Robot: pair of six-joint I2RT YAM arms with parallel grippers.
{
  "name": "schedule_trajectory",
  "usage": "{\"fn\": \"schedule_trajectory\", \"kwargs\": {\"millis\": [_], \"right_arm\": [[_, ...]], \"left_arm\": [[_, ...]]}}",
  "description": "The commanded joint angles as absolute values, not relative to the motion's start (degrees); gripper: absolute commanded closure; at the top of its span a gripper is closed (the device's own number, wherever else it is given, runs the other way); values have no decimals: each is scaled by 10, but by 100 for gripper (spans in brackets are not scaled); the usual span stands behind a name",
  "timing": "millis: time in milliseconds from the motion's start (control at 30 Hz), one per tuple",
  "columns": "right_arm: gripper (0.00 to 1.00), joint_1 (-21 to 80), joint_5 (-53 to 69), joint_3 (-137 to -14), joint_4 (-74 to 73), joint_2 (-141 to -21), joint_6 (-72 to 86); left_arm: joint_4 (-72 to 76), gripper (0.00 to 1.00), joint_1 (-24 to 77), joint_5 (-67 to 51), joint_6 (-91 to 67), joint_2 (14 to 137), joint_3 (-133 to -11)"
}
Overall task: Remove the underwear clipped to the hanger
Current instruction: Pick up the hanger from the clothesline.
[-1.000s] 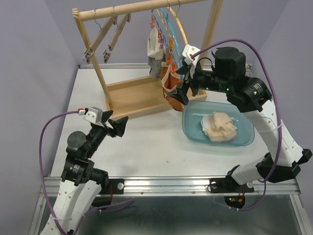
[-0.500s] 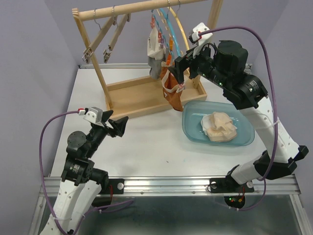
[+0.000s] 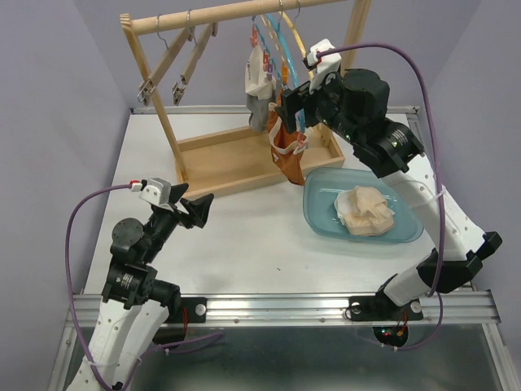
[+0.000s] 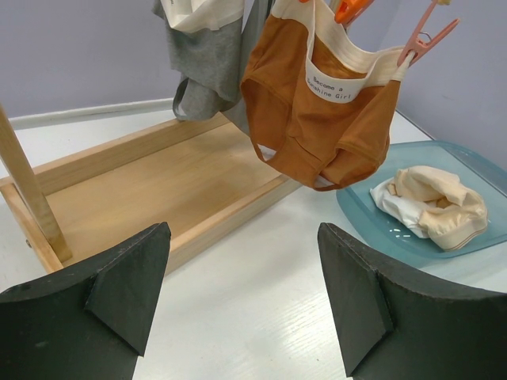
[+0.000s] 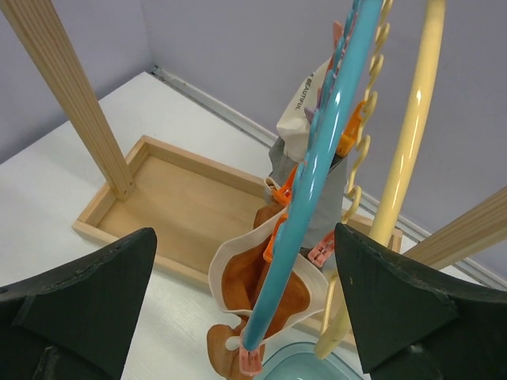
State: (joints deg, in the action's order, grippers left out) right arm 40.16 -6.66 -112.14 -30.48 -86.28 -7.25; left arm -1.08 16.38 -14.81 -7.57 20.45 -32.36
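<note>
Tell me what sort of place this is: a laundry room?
Probably a robotics test bench, not a home: a left arm and right arm bolted to a white table, plain purple walls around, and a small wooden rack of clipped underwear.

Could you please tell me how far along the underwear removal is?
Done: beige and white pieces lie in the blue tub. In hand: the open right gripper is up at the blue hanger, holding nothing. To do: the orange-brown pair and the grey-and-white piece hang clipped. The left gripper is open.
</note>
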Motion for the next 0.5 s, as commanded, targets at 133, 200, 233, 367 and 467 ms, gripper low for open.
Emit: {"fn": "schedule_trajectory", "kwargs": {"millis": [133, 200, 233, 367, 467], "right_arm": [[6, 401, -109, -1108, -257, -879, -73], [9, 401, -117, -1107, -255, -883, -76], [9, 400, -122, -1107, -252, -884, -76], [14, 401, -130, -1102, -245, -889, -80], [22, 402, -129, -1099, -243, -894, -80]], "left_arm": [[18, 14, 161, -154, -76, 199, -320], [18, 14, 161, -155, -76, 200, -319], [17, 14, 161, -156, -76, 200, -320], [18, 14, 160, -158, -76, 200, -319], [18, 14, 160, -159, -76, 201, -318]]}}
